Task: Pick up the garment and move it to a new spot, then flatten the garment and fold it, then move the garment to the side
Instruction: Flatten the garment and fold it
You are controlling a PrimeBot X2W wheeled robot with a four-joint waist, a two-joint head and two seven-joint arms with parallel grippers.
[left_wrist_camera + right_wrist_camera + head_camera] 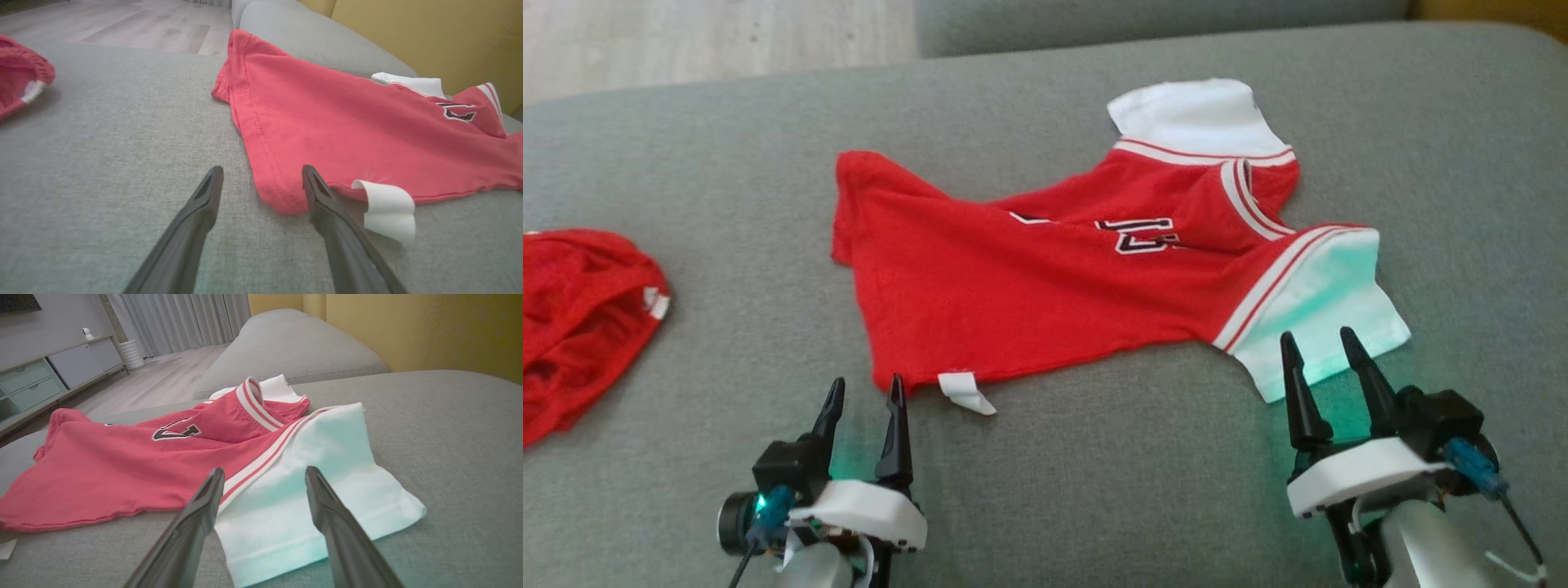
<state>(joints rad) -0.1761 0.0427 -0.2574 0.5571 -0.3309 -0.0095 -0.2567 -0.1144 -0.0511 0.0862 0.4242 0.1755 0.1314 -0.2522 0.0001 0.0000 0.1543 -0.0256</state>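
Garment (1029,278), a red jersey with white sleeves and black-and-white lettering on the chest, lies spread but rumpled across the middle of the grey sofa (1094,490). Its hem points to the left and its collar to the right.

At the far left edge of the head view a separate bunched red cloth (580,310) rests on the same sofa, well apart from the jersey. Next comes the left tool (867,384), low on the cushion with its two dark fingers spread and nothing between them. In the left wrist view the left tool (262,169) frames the near corner of the red hem, and one finger sits just beside a curled white tag (386,208) that sticks out from under the hem (whether that finger touches the cloth cannot be told).

Further right the chest of the jersey is creased. A striped red-and-white collar (253,404) stands up in a fold, with the far white sleeve (1192,114) beyond it. The near white sleeve (1327,302) lies flat, tinted green by a glow. The right tool (1317,335) is also spread and holds nothing, its fingertips at that sleeve's near edge. In the right wrist view the right tool (264,470) points along the sleeve.
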